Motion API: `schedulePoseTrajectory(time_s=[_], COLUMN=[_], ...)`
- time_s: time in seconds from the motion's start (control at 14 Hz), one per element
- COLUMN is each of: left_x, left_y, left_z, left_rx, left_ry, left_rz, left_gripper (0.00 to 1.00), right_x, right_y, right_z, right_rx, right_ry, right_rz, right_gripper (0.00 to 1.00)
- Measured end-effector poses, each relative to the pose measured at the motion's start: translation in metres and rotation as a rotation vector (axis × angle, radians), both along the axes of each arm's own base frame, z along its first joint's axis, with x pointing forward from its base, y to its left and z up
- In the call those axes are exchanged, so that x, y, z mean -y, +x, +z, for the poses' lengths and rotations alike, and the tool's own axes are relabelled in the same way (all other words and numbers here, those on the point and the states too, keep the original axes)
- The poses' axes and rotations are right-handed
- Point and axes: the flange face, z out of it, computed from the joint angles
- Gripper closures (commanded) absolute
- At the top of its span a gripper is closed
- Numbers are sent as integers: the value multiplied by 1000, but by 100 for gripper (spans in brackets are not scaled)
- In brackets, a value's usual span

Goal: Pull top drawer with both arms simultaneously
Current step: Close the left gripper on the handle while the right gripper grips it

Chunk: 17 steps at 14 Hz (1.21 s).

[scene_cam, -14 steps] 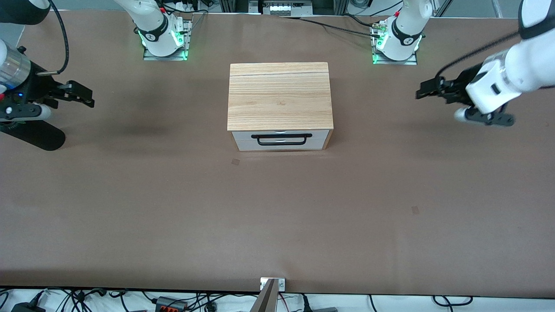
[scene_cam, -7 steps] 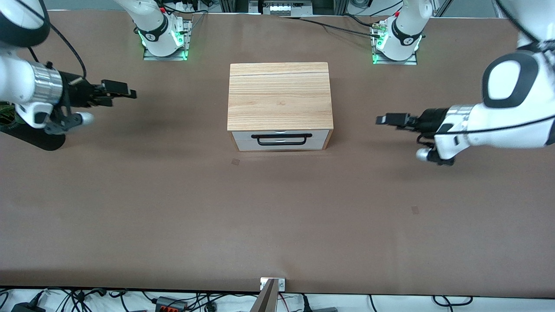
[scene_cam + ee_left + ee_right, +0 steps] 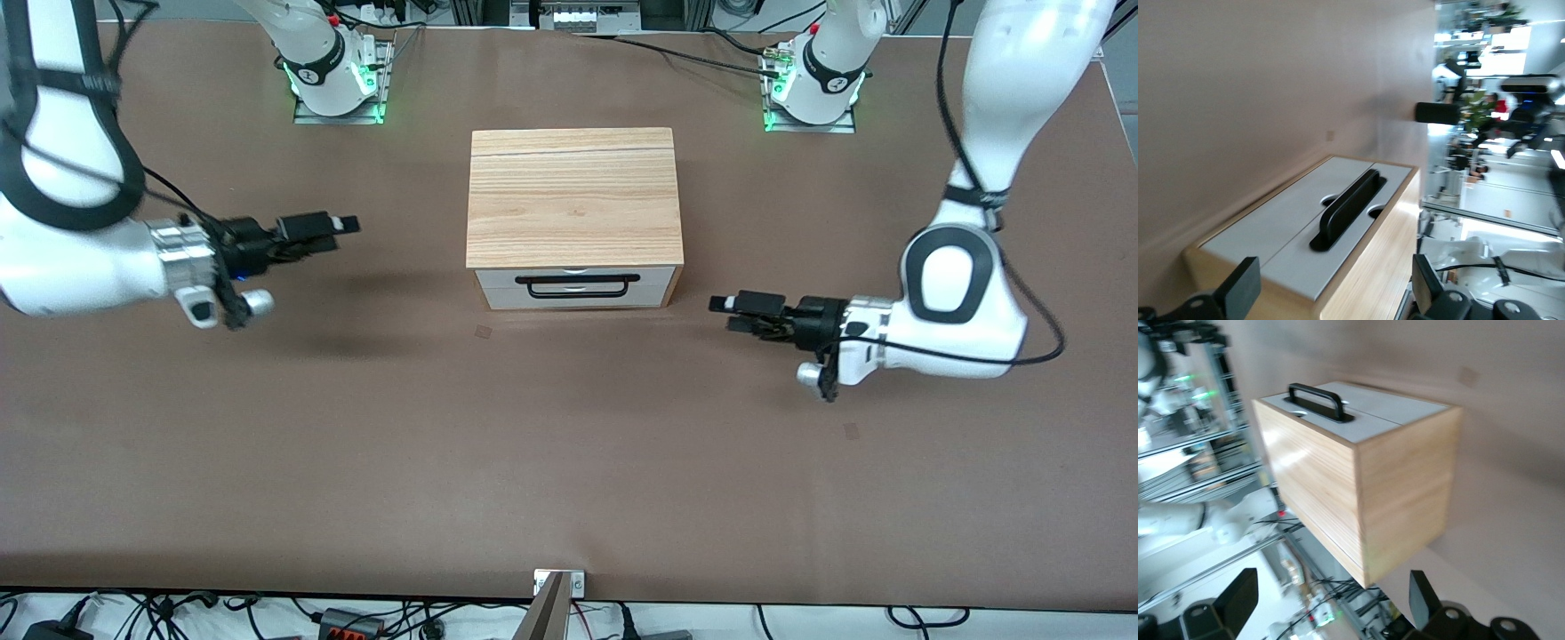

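Front view shows a wooden cabinet (image 3: 574,197) standing in the middle of the brown table (image 3: 569,462), its white drawer fronts turned toward the front camera. The top drawer (image 3: 573,277) sits flush in the cabinet, fully closed, with its black bar handle (image 3: 583,284) lying across the front.

Both arms reach in high and roughly level from the two ends of the table. The left arm comes down from its base, bends sharply at a dark-patched elbow, and runs its forearm horizontally toward the cabinet. The left gripper (image 3: 734,308) hovers over the table just off the cabinet's front corner at the left arm's end, not touching the handle. In the left wrist view its fingers (image 3: 1240,288) stand wide apart, with the drawer front and handle framed between them.

The right arm curls around in the same manner, its forearm level and pointing at the cabinet's side. The right gripper (image 3: 342,224) hangs over the table, clearly apart from the cabinet at the right arm's end. Its fingers (image 3: 1239,595) are likewise spread, with nothing held, and the whole cabinet shows in the middle of the right wrist view.
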Motion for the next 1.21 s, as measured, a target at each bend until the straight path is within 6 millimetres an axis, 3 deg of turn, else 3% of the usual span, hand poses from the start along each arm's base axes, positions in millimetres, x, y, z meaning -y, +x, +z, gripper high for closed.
schedulePoseTrajectory(time_s=[0.21, 0.36, 0.5, 0.79, 1.0, 1.14, 1.21], left_x=[25, 43, 49, 63, 74, 84, 88], left_y=[-1, -5, -7, -16, -33, -46, -52], left_z=[-57, -69, -75, -100, -127, -139, -142], left_rx=[27, 26, 20, 26, 47, 52, 53], left_ry=[-190, -216, -220, -258, -316, -344, -351], left_rz=[39, 29, 25, 20, 34, 40, 36], left_gripper=[0, 0, 0, 2, 6, 12, 13], right_x=[-37, -71, -101, -137, -164, -178, -182], right_y=[8, 9, 7, 7, -6, -15, -19], right_z=[-77, -121, -151, -169, -187, -200, -205], right_rx=[47, 94, 128, 178, 218, 238, 240], right_ry=[169, 222, 285, 355, 415, 456, 463], right_rz=[30, 21, -26, -146, -159, -195, -209], right_gripper=[0, 0, 0, 0, 1, 23, 29])
